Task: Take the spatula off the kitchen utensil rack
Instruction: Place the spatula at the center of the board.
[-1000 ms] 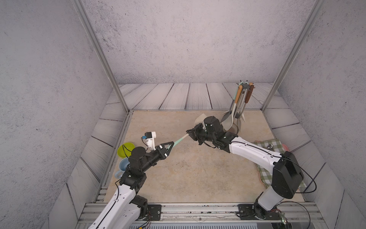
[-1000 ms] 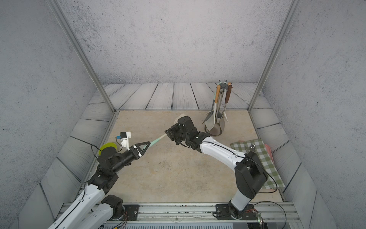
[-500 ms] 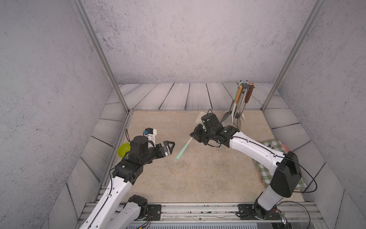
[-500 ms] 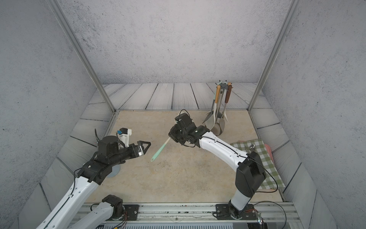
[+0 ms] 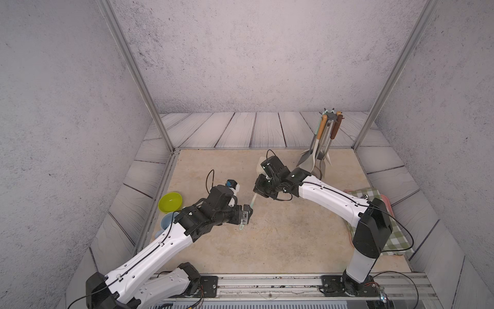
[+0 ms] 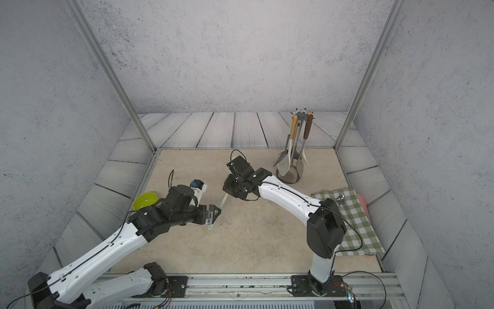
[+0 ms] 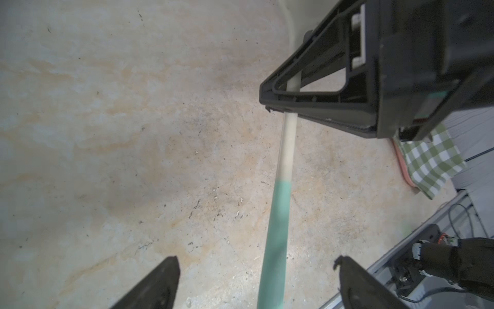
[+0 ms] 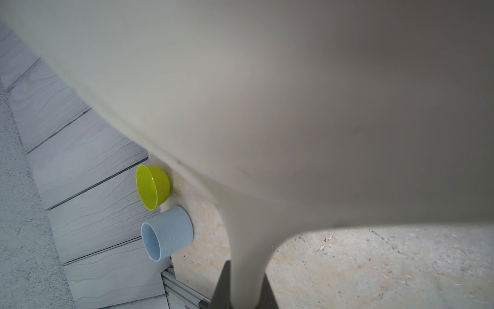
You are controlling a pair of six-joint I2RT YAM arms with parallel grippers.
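Counting, biggest first: one tabletop, two white-and-black arms, the left arm and the right arm, one kitchen utensil rack, one green-checked cloth, one spatula, one lime bowl, one pale blue cup, and two pincers, the right pincer and the left pincer. Counting at least three utensils hanging from the rack's hooks, one with a pale wooden handle and one with a dark brown handle; failing to get an exact number where the heads are overlapping.

Looking at the rack: dark grey, round flat base, thin pole, star-shaped crown. Standing upright well behind the right pincer, on the side away from the left pincer.

Looking at the spatula: broad cream blade, thin cream neck, grip changing sharply to teal, small loop at the very end. Riding clear of the rack in the air above the tabletop, slanting down from the right pincer towards the left pincer.

Clamping the right pincer shut on the cream neck. Holding the left pincer wide open, one finger on each side of the teal grip, gripping nothing.

Sitting just beside each other behind the left pincer, along its arm: bowl and cup. Lying behind the right pincer, by that arm's elbow: the cloth.
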